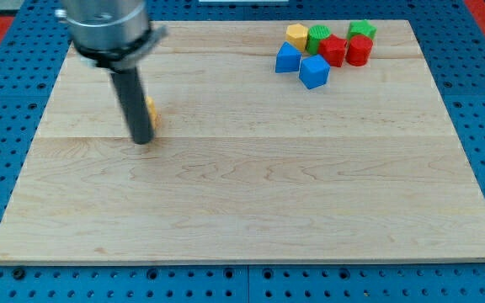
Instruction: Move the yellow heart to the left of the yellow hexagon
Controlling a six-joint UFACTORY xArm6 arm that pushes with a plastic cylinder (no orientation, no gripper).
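The yellow heart (pixel 151 113) sits on the left part of the wooden board, mostly hidden behind my rod. My tip (pixel 142 139) rests on the board just at the heart's lower left, touching or nearly touching it. The yellow hexagon (pixel 296 35) stands far off at the view's top right, at the left end of a cluster of blocks.
Next to the hexagon are a green block (pixel 317 38), a red block (pixel 332 50), a red cylinder (pixel 357 50) and a green star (pixel 362 30). A blue triangular block (pixel 288 57) and a blue cube (pixel 314 71) lie just below them. The board (pixel 251 210) lies on a blue pegboard.
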